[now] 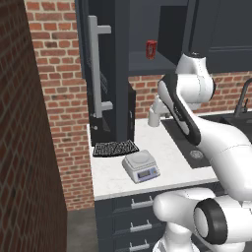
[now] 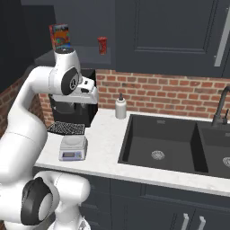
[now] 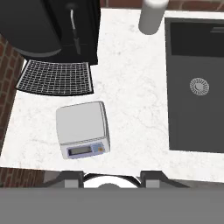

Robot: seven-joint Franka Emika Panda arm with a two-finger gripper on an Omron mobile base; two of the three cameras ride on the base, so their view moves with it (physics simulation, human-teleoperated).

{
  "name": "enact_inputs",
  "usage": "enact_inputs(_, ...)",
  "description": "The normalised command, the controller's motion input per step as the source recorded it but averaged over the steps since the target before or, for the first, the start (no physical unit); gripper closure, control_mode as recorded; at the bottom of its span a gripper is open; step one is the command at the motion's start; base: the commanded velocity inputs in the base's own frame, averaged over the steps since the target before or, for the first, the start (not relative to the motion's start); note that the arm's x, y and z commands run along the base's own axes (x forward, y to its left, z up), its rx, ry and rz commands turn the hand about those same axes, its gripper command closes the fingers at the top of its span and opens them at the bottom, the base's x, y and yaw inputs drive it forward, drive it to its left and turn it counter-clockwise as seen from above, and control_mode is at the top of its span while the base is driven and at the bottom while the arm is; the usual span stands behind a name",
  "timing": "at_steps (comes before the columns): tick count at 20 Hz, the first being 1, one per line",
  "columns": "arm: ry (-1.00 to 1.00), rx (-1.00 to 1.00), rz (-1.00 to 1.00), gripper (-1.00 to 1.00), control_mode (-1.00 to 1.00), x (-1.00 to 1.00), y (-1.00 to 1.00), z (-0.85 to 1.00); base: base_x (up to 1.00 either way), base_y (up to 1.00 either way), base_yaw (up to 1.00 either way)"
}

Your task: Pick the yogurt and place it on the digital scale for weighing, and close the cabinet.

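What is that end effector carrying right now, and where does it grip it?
Nothing. The end effector hangs over the counter with nothing between its tips, and the yogurt sits on the open cabinet shelf.

Right base view. The yogurt (image 2: pixel 103 45), a small red cup, stands upright on the shelf of the open cabinet (image 2: pixel 90 27), well right of a colourful box (image 2: pixel 60 37) on the same shelf. Below, the marble counter (image 2: pixel 105 146) carries the digital scale (image 2: pixel 72 148) near its front edge, with a black ribbed mat (image 2: pixel 66 128) just behind it and a black box appliance (image 2: pixel 74 108) beyond. A white pump bottle (image 2: pixel 120 107) stands by the brick wall (image 2: pixel 170 92), beside the dark double sink (image 2: pixel 157 143). A black faucet (image 2: pixel 221 108) rises at right.
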Motion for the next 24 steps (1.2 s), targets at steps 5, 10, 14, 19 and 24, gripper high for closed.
enact_inputs(5,-0.04,0.0,0.01,-1.0,-1.0,-0.26,0.02,0.0,0.0,0.0,0.0)
enact_inputs(10,-0.18,0.0,0.01,-1.0,-1.0,-0.53,0.01,0.04,0.0,0.0,0.0)
enact_inputs(14,-0.35,-0.01,0.0,-1.0,-1.0,-0.43,0.1,0.36,0.0,0.0,0.0)
enact_inputs(19,-0.2,0.02,0.0,-1.0,-1.0,-0.17,0.0,0.63,0.0,0.0,0.0)
enact_inputs(24,-0.25,0.05,0.0,-1.0,-1.0,-0.01,0.0,0.63,0.0,0.0,0.0)
